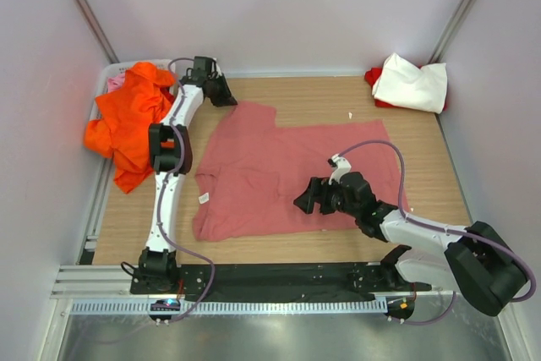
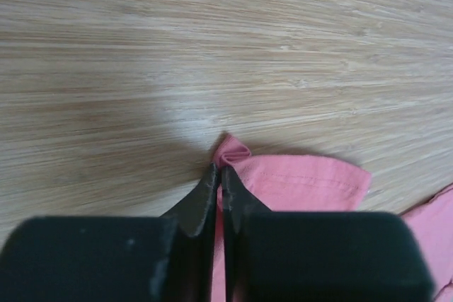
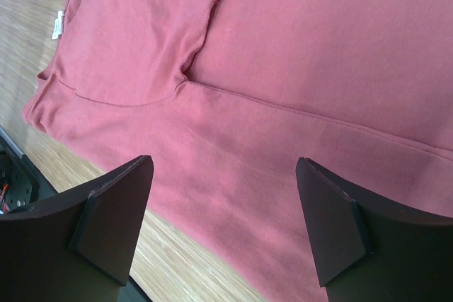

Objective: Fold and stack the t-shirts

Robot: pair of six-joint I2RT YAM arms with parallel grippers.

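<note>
T-shirt (image 1: 287, 171) lengthwise left-right, collar (image 1: 203, 189) left

Light wooden table (image 1: 313, 95), plain pale lilac walls (image 1: 279, 6)

Left arm (image 1: 166, 177): stretched far forward, wrist down.
Left end effector (image 2: 219, 177): jaws pinched together.
Right arm (image 1: 423, 230): bent low, reaching leftward.
Right end effector (image 3: 224, 166): jaws spread wide.
</note>
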